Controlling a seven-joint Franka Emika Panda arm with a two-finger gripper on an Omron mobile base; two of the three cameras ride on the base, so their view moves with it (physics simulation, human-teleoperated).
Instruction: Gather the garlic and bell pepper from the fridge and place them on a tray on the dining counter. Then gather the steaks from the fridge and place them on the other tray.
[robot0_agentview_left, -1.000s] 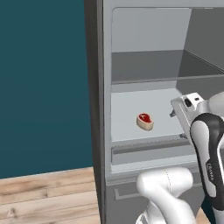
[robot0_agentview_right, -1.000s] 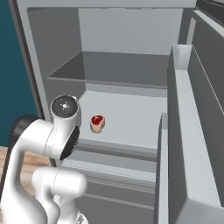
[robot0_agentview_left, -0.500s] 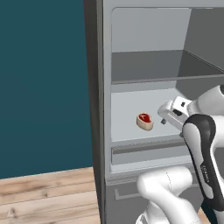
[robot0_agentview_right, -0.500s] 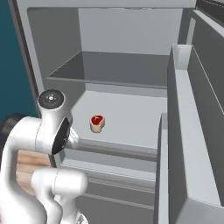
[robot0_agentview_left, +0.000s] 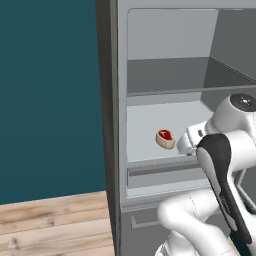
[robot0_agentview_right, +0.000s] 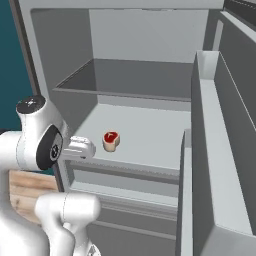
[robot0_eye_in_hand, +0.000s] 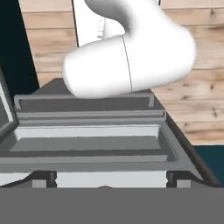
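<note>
The fridge (robot0_agentview_left: 113, 100) stands open, its pale grey shelves nearly bare. One raw red steak (robot0_agentview_left: 165, 138) with a cream fat rim lies on the middle shelf (robot0_agentview_right: 150, 135), and the right base view also shows this steak (robot0_agentview_right: 111, 140). My gripper (robot0_agentview_left: 186, 148) hangs at the shelf's front edge, just right of the steak and apart from it. The hand view looks down, and there the gripper (robot0_eye_in_hand: 111, 179) has its dark fingertips (robot0_eye_in_hand: 43, 178) wide apart, open with nothing between them. Garlic, bell pepper, the trays and the dining counter are out of view.
The fridge door (robot0_agentview_right: 215, 150) with its bins stands open on the right. A grey drawer front (robot0_agentview_left: 160, 172) sits under the steak's shelf. A teal wall (robot0_agentview_left: 50, 100) and wooden floor (robot0_agentview_left: 50, 225) lie to the left.
My hand has come down and left from above the shelf to its front edge, closer to the steak. The steak has stayed put and the jaws have stayed open.
</note>
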